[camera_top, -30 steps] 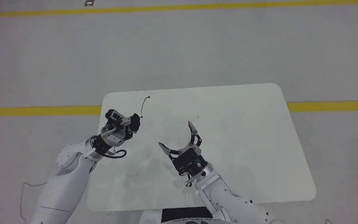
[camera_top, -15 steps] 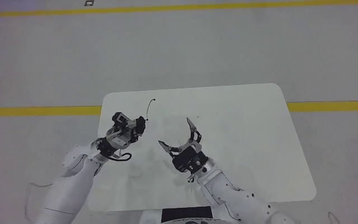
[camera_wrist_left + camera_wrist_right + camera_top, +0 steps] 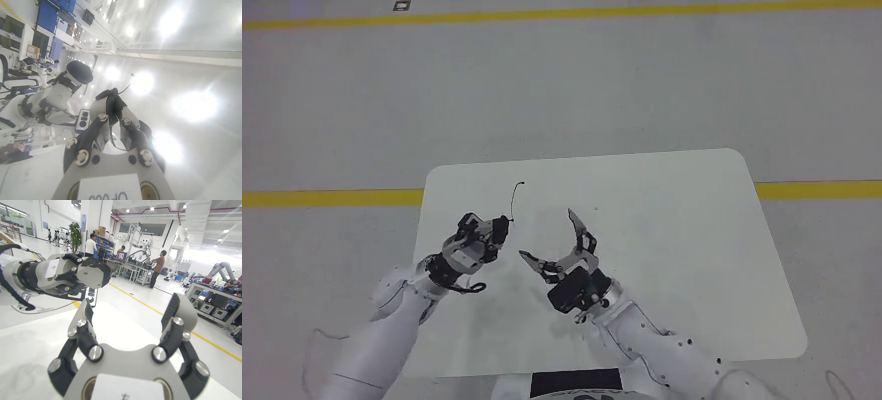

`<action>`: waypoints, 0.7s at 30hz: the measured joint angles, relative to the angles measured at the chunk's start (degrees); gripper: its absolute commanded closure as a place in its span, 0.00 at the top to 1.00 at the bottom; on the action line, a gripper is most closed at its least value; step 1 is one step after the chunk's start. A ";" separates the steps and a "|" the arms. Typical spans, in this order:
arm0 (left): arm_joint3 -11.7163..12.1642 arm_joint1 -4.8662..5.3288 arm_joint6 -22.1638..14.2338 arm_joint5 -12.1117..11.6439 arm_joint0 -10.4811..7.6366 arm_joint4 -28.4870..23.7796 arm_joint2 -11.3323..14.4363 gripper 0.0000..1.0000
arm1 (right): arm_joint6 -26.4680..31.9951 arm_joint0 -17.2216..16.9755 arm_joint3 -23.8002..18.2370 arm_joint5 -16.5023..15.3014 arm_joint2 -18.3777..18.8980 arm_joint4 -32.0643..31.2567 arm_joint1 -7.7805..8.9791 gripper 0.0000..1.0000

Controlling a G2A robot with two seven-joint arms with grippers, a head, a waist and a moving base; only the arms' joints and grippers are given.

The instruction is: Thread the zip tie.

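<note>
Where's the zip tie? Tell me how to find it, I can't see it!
Find the white table, then the left gripper above it, shut tight. The zip tie pokes out of its fingertips: a thin black strand with a hooked tip, far skinnier than the open right gripper beside it.

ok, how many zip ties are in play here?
1. The zip tie is pinched in the left gripper over the table, its free end sticking out beyond it. The right gripper beside it is open and holds none.
</note>
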 measured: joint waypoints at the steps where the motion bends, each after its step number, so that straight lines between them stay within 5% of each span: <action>1: 0.03 -0.04 0.04 -0.08 0.02 0.03 0.20 0.00 | -0.14 0.06 0.05 0.00 -0.11 0.00 -0.03 0.50; 21: 0.31 -0.63 0.34 -0.24 0.17 -1.00 1.76 0.00 | -0.42 1.90 0.56 0.00 -2.50 0.00 -0.10 0.37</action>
